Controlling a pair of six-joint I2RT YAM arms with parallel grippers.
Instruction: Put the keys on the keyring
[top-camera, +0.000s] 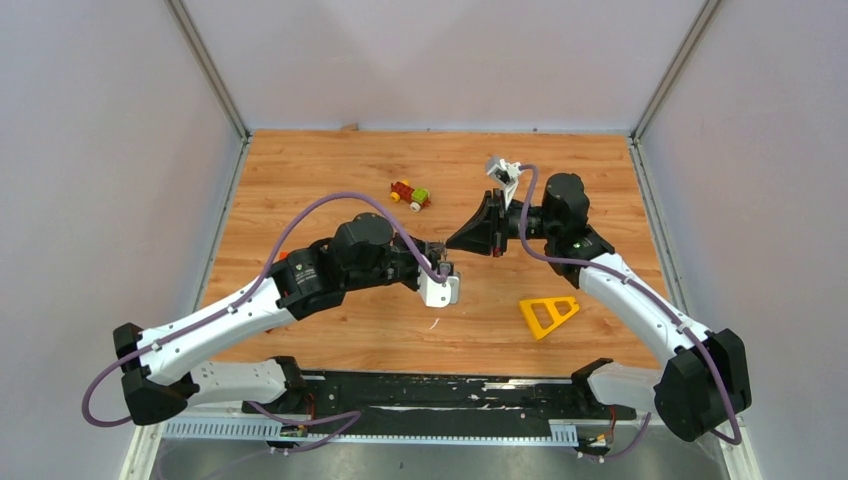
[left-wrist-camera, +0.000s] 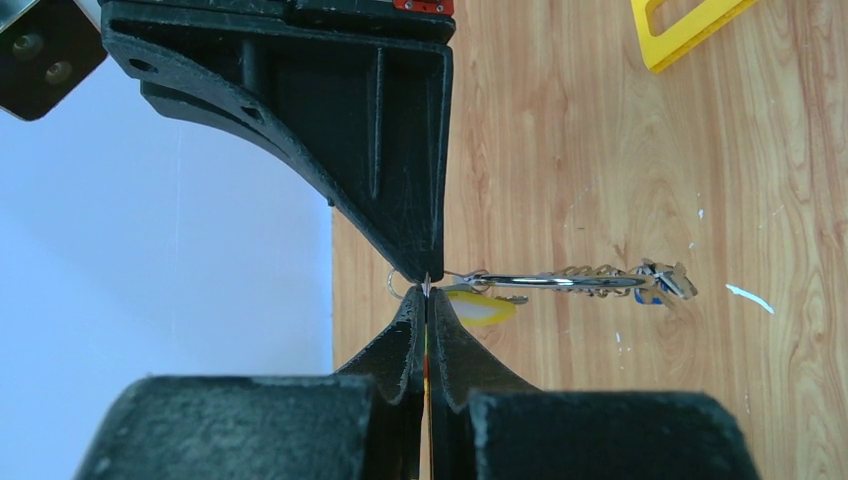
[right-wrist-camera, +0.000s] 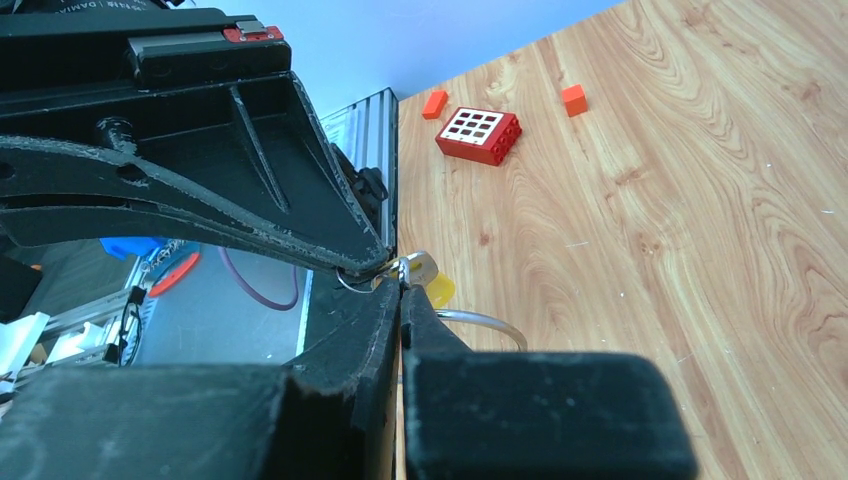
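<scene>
The table (top-camera: 330, 180) is smooth, matt wood grain with white flecks. The left gripper (left-wrist-camera: 427, 310) and right gripper (right-wrist-camera: 395, 278) are grainy, matt black plastic. The keys (left-wrist-camera: 600, 282) and keyring (right-wrist-camera: 490, 322) are shiny metal. The yellow triangle (top-camera: 541, 328) and toy car (top-camera: 410, 194) are smooth plastic.

- The left arm (top-camera: 230, 315) has smooth white plastic link shells joined by rounded black joint housings
- The right arm (top-camera: 630, 295) is built the same way, with white shells and black joints; both end in a bulky black block at the base
- A thin purple cable (top-camera: 340, 196) arcs off the left arm, and a second purple cable (top-camera: 528, 185) trails along the right arm
- The left claw (left-wrist-camera: 427, 300) is two matte black, grainy plastic fingers, thick at the root and tapering to thin tips
- The right claw (right-wrist-camera: 401, 290) has the same black fingers
- A small red tab (right-wrist-camera: 245, 32) sits on the left claw's black rail
- A white camera housing (top-camera: 440, 290) sits at the left wrist
</scene>
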